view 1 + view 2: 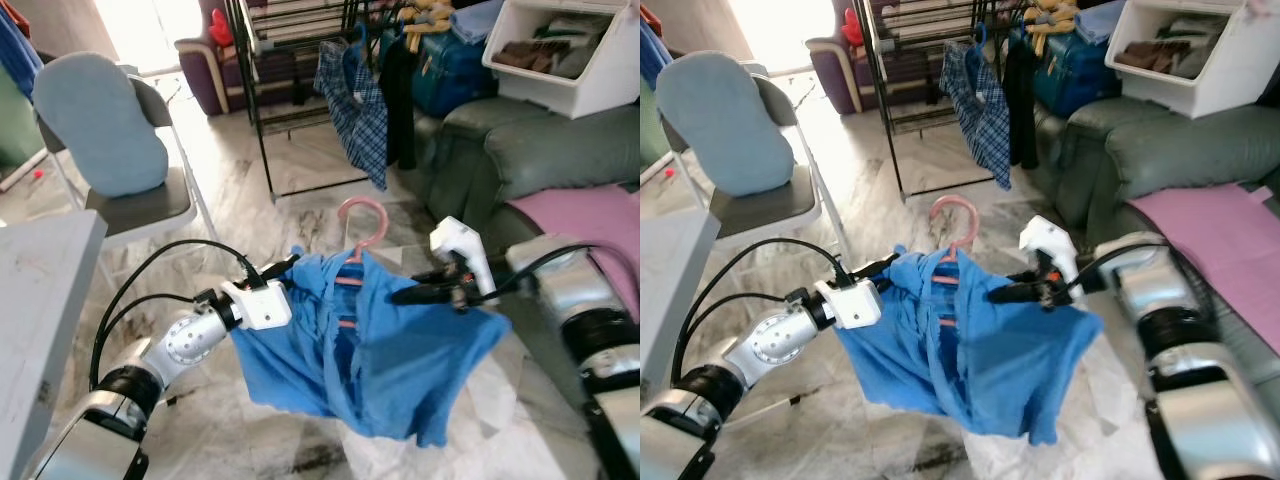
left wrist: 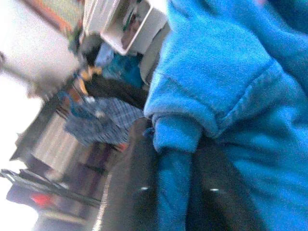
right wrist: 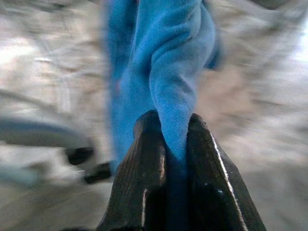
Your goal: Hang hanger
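The marble floor (image 1: pixel 250 215) carries a folding chair (image 1: pixel 150 200) with a blue cushion (image 1: pixel 100 125), a black clothes rack (image 1: pixel 262 110), and white cloth (image 1: pixel 490 400) near the grey sofa (image 1: pixel 530 150).

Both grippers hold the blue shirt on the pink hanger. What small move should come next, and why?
Probably step toward the black rack, keeping both grips. The left gripper and right gripper each pinch the blue shirt, and the pink hanger hook stands free on top, but the rack is well ahead across the floor.
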Controlling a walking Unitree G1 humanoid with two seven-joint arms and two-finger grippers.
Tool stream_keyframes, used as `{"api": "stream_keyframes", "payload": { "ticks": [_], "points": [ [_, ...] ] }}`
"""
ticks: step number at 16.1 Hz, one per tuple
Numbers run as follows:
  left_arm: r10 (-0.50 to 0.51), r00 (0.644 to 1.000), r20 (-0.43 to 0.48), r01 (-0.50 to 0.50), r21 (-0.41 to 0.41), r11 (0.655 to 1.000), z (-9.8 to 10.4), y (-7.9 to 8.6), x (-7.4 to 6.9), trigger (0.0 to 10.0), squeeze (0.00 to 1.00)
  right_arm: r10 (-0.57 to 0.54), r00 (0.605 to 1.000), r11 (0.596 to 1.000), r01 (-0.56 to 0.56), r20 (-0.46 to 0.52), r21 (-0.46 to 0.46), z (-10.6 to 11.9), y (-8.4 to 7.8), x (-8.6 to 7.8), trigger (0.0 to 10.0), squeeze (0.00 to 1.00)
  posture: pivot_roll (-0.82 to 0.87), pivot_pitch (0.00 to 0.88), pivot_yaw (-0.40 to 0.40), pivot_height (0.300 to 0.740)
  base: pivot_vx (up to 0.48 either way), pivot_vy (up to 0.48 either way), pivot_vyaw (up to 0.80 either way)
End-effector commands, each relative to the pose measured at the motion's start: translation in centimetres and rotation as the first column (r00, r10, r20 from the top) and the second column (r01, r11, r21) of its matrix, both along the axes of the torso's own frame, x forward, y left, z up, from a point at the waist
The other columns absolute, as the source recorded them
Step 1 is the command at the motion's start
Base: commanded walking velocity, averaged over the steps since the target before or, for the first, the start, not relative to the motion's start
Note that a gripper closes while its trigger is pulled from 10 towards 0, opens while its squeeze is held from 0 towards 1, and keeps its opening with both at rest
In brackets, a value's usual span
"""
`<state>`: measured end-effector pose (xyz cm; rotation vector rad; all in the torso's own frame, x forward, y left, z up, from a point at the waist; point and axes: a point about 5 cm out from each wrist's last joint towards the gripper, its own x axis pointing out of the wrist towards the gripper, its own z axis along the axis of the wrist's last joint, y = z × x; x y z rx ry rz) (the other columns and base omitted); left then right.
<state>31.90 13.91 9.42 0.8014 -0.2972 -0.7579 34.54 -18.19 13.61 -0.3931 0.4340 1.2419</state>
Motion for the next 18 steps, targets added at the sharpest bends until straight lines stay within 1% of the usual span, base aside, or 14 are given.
{"api": "stream_keyframes", "payload": {
  "ticks": [1, 3, 7, 18],
  "points": [
    [-0.009, 1.000, -0.029, 0.008, -0.034, 0.999, 0.01, 0.01, -0.09, 10.0, 1.00, -0.059, 0.996, 0.998, 0.061, 0.071, -0.021, -0.10, 0.57, 0.59, 0.0, 0.00, -0.16, 0.000, 0.051, 0.736, 0.000, 0.000, 0.00],
    [-0.006, 1.000, -0.029, 0.005, -0.033, 0.999, -0.02, 0.04, -0.09, 10.0, 1.00, -0.065, 0.995, 0.998, 0.067, 0.077, -0.017, -0.08, 0.65, 0.65, 0.0, 0.00, -0.17, 0.000, 0.052, 0.736, 0.000, 0.000, 0.00],
    [0.007, 0.999, -0.032, -0.009, -0.038, 0.999, 0.15, 0.25, 0.11, 10.0, 1.00, -0.098, 0.987, 0.994, 0.103, 0.128, -0.027, -0.04, 0.81, 1.12, 0.0, 0.00, -0.17, 0.000, 0.051, 0.736, 0.000, 0.000, 0.00],
    [0.007, 0.999, -0.032, -0.009, -0.038, 0.999, 0.15, 0.25, 0.11, 10.0, 1.00, -0.098, 0.987, 0.994, 0.103, 0.128, -0.027, -0.04, 0.81, 1.12, 0.0, 0.00, -0.17, 0.000, 0.051, 0.736, 0.000, 0.000, 0.00]
  ]
}}
